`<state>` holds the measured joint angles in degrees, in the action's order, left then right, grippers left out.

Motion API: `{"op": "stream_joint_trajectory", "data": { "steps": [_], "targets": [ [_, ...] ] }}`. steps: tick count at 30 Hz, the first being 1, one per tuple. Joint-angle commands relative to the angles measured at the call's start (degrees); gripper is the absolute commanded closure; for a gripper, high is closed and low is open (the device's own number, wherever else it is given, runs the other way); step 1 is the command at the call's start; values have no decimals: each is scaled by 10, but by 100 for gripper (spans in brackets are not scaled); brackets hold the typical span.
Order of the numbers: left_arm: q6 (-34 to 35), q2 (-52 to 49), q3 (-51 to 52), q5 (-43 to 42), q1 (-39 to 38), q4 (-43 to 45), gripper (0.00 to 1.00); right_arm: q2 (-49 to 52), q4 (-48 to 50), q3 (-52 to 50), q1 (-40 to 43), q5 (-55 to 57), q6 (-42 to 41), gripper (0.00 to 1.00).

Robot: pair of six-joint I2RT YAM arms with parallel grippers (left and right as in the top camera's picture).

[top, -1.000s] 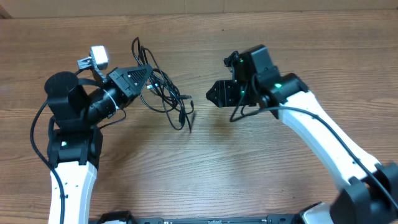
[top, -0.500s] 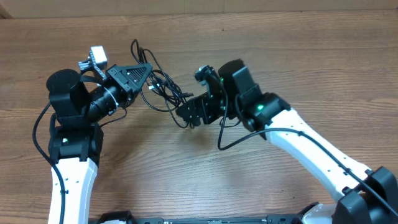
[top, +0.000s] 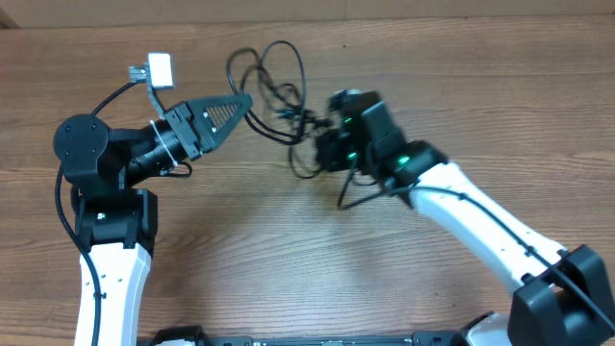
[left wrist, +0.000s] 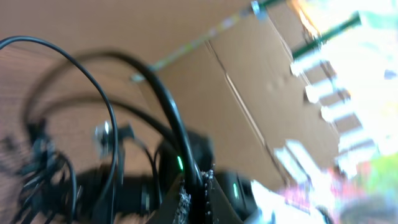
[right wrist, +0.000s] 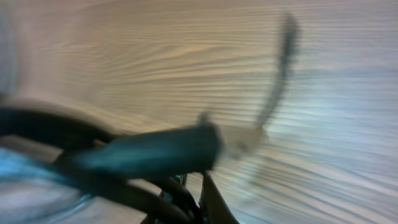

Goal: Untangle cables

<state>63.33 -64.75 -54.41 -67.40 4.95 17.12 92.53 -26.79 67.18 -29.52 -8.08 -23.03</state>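
The cables (top: 284, 115) are a tangle of thin black cords stretched between my two grippers, with loops reaching toward the table's far side. My left gripper (top: 245, 99) points right and is shut on one strand. The left wrist view shows that black cable (left wrist: 163, 106) running down between the shut fingers of my left gripper (left wrist: 196, 190). My right gripper (top: 317, 149) is blurred by motion at the tangle's right side and is shut on the cords. In the blurred right wrist view, a plug end (right wrist: 239, 140) crosses above my right gripper (right wrist: 196, 208), with dark strands between the jaws.
The wooden table (top: 288, 250) spreads all around the tangle. A cardboard wall (left wrist: 249, 93) stands at the far side. The left arm's white camera module (top: 156, 70) sticks out above its wrist.
My right gripper swept left to the tangle and shut on it. My left gripper shifted right and rose, and the cables moved with both grippers, away from where they lay.
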Motion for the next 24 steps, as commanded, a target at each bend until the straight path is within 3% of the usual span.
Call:
{"op": "stream_joint_trajectory", "data": {
  "steps": [1, 4, 7, 10, 14, 17, 24],
  "targets": [
    [-81, 6, -12, -114, 28, 9, 96, 7, -55, -2, 85, 82, -51, 96],
    [-115, 6, -12, -162, 67, 9, 96, 6, -105, -2, 145, 65, -53, 96],
    [-177, 6, -11, -209, 125, 3, 96, 6, -136, -2, 200, -61, -21, 96],
    [-242, 6, -11, -195, 143, -40, 96, 4, -136, 0, 216, -172, 22, 96],
    [-306, 6, -11, -50, 132, -191, 96, -9, -122, 7, 218, -344, 104, 96],
    [-330, 6, -11, 70, 112, -285, 96, -19, -106, 8, 217, -422, 116, 96],
    [-351, 3, -11, 233, 29, -352, 87, -20, -45, 8, 183, -598, 148, 96]
  ]
}}
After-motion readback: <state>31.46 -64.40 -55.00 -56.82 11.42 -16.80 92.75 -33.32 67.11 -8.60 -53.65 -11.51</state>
